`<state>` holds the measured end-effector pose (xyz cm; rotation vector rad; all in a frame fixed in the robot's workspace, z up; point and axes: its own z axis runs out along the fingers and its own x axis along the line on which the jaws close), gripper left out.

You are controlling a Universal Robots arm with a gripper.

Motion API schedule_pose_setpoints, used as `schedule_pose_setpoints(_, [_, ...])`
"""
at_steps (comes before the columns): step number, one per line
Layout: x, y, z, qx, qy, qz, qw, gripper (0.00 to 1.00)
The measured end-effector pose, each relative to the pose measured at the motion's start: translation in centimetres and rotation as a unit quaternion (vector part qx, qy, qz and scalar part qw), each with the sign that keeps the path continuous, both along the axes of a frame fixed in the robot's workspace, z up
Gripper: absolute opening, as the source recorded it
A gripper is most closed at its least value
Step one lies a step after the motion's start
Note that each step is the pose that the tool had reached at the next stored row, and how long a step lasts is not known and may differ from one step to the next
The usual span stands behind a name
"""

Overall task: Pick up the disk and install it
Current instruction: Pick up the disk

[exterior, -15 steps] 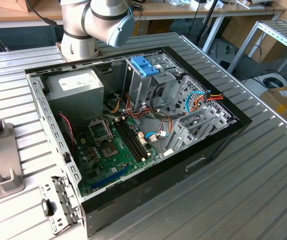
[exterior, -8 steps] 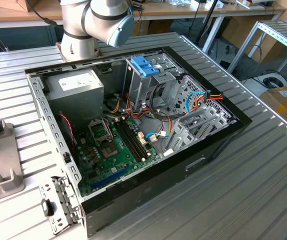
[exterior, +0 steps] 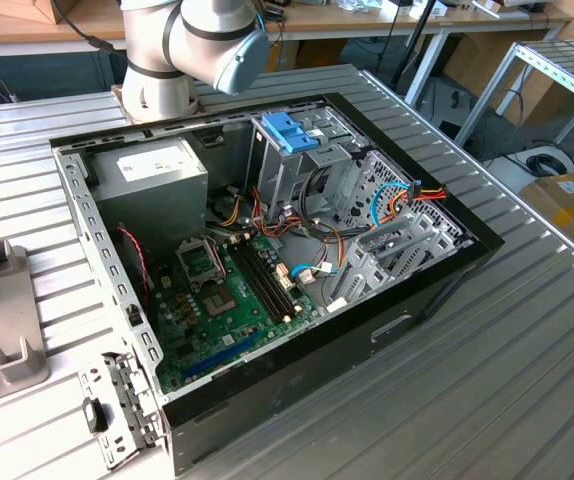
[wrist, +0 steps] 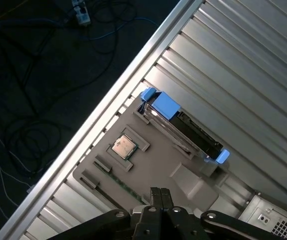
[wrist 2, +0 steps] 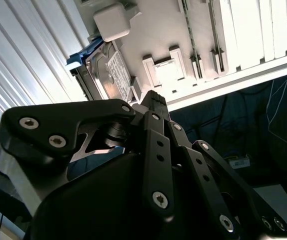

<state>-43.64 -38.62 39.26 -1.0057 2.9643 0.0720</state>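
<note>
First wrist view: gripper (wrist: 159, 194) closed, empty; disk (wrist: 184, 125) in fixture (wrist: 151, 167); ribbed table (wrist: 243, 60); cabled floor (wrist: 43, 75).

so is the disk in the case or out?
Out. The disk stands on edge in the grey fixture on the table; the shut pincer hangs clear of it.

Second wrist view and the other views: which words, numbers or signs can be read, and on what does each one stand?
The disk, its white label: print too small to read.
The power supply box, its white sticker: print blurred, not readable.
No text can be quoted.
</note>
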Motion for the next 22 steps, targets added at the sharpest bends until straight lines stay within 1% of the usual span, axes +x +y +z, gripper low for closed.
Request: schedule_pose_setpoints(22, [0.0,0.0,0.0,0.0,0.0,0.02,0.9998,0.1])
